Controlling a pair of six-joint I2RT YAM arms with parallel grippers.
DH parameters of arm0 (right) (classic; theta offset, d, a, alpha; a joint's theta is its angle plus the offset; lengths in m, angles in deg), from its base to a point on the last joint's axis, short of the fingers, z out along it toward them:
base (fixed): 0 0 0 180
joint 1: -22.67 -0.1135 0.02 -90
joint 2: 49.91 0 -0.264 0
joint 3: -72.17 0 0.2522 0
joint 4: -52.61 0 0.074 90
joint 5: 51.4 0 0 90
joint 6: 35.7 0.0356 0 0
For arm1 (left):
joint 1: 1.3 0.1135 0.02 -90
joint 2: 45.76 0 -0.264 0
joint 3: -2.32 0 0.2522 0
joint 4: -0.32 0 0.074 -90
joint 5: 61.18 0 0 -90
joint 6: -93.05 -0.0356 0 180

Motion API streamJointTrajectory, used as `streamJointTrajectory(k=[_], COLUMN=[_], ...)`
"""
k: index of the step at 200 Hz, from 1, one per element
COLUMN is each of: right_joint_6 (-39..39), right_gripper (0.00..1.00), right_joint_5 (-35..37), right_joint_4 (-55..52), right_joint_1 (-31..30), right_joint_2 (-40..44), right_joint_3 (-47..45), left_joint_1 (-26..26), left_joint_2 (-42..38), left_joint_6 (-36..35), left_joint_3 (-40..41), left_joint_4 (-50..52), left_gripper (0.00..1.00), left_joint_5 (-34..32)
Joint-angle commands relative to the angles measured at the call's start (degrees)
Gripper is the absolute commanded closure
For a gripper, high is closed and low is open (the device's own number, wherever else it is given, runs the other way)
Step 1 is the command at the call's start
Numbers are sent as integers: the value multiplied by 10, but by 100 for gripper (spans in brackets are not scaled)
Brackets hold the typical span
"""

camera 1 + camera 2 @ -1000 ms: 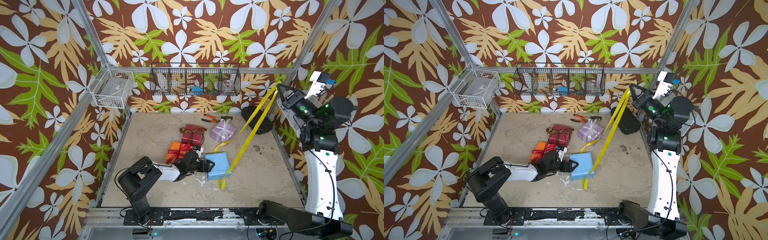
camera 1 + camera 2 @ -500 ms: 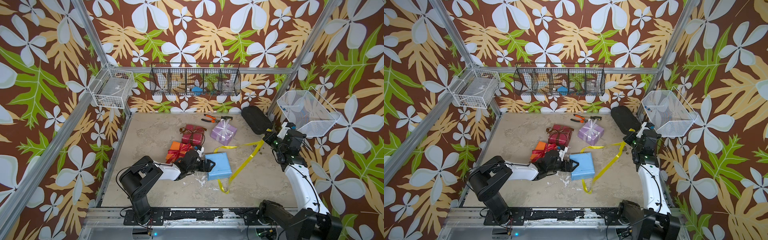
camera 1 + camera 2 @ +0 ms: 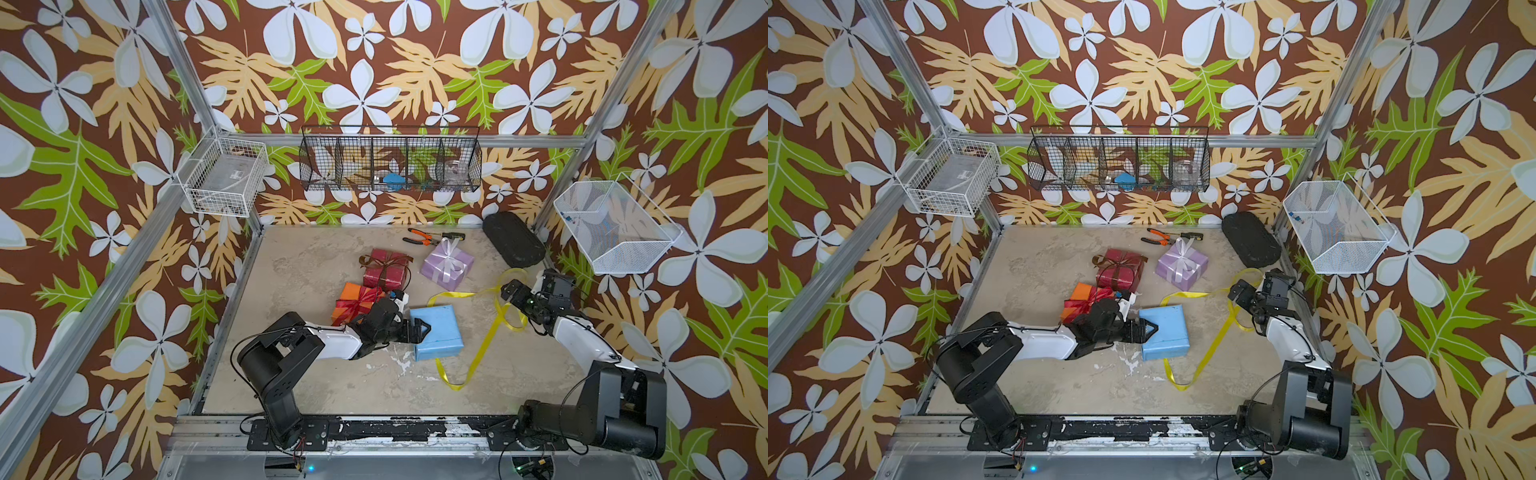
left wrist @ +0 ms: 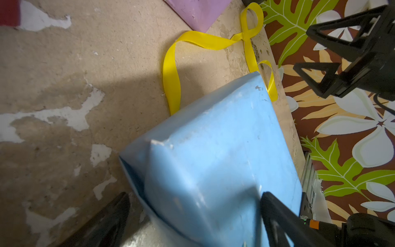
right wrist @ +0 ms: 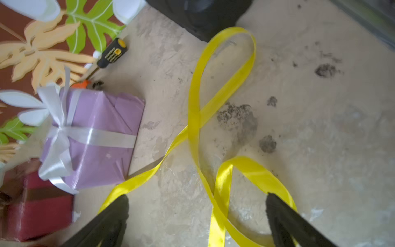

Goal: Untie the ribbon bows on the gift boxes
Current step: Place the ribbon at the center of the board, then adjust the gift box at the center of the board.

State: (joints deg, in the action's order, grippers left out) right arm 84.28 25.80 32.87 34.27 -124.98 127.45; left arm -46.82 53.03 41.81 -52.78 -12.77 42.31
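Over the tabletop (image 3: 307,266), left arm (image 3: 332,345): we are reaching low and nearly level from the front rail, with the wrist ending at the light blue box (image 3: 440,336).
Left fingers (image 4: 106,222): we are spreading them wide at that box's near edge, one lying over its top face. We cannot tell whether they are pressing it.
Right arm (image 3: 582,336): we are leaning it in from the front right corner, with the wrist tipping down near the black case (image 3: 513,245).
Right fingers (image 5: 106,220): we are keeping them wide apart just above the tabletop, gripping nothing.
Yellow ribbon (image 5: 194,115): it is lying untied, looping under the right fingers and running out from the light blue box on two sides.
Other boxes: the dark red box (image 3: 384,274), lilac box (image 3: 455,272) and orange box (image 3: 351,291) are sitting behind the left wrist with their bows tied.
Black wire basket (image 3: 390,131): it is hanging on the back wall, carrying a blue item (image 3: 392,179) in its middle compartment and a clear jar (image 3: 1183,172) at the right end.
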Motion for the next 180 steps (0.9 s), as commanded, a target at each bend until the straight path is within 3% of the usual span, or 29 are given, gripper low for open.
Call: streamJointTrajectory(k=[1,46,78,120,180], right_joint_6=[-29,-36,-7,29,64], right_gripper=[0,5,12,19,35], right_joint_5=[53,4,-115,-233,-288], right_joint_4=[-37,-79,-20,144,242], right_joint_1=[-32,-155,-239,-250,-278], right_joint_2=[18,112,173,150,115], right_joint_3=[8,-40,-138,-228,-235], left_joint_1=[0,0,0,-1,8], left_joint_2=[-4,-37,-52,-46,-68], left_joint_6=[-18,-12,3,40,41], left_joint_3=[1,0,12,35,52], left_joint_4=[93,87,57,-19,-26], left_gripper=[3,2,0,1,1], left_joint_5=[-17,-9,20,80,49])
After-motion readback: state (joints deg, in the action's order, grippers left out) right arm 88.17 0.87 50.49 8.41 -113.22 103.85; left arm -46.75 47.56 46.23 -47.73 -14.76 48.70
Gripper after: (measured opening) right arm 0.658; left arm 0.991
